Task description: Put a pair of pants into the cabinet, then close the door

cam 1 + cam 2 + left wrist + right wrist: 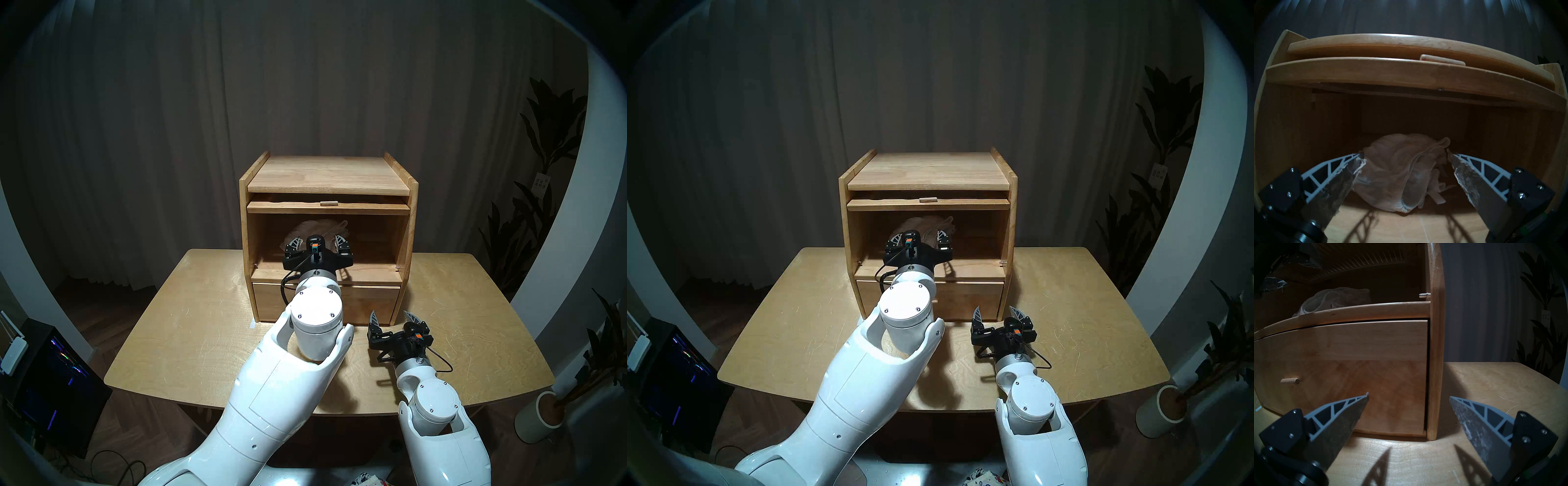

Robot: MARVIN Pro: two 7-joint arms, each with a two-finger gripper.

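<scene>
Table (190,325): carries the cabinet; both arms reach over it.
Cabinet (328,176): upper compartment open ahead of the left gripper; drawer (1349,365) shut.
Door (328,206): lies flat in the slot under the top, knob (328,203) facing up.
Left arm: stretched forward, wrist level, at the compartment mouth.
Left gripper (1406,171): fingers spread apart, one on each side of the pants, gripping nothing.
Right arm: low over the table, aimed at the cabinet's right front corner.
Right gripper (1408,405): fingers apart, empty.
Pants (1403,171): crumpled on the compartment floor, between the left fingers.
Writing: small tag (1545,317) on the plant, unreadable.
</scene>
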